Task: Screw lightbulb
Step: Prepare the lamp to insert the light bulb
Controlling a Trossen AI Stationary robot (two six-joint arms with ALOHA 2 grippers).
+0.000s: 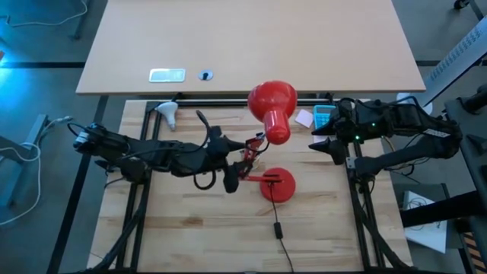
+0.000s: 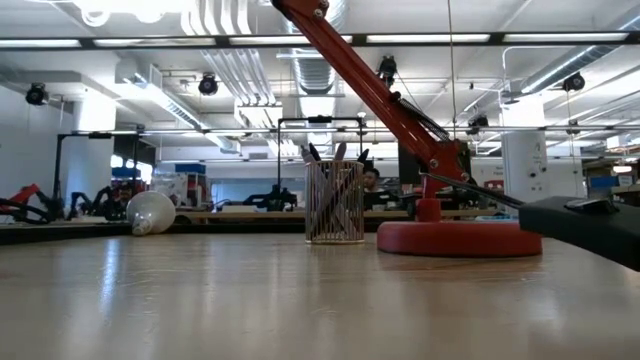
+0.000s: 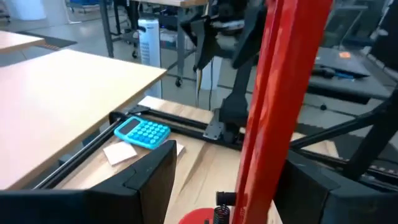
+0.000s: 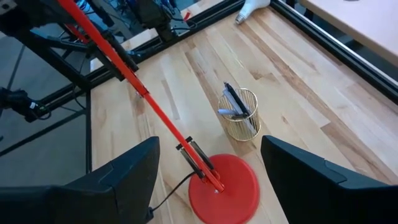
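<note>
Left hand [image 1: 245, 164] open around the red lamp [image 1: 272, 106] arm, likely to steady it. Right hand [image 4: 208, 180] open, empty, waiting nearby. Lightbulb [image 1: 167, 113] lies untouched at desk [image 1: 319, 228] far-left corner

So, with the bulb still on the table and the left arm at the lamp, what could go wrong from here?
1. The lightbulb lies on its side, free at the table's far left edge; a careless touch could roll it away.
2. The left pincer straddles the thin lamp arm; pushing it might tip the red desk lamp, whose shade overhangs its base.
</note>
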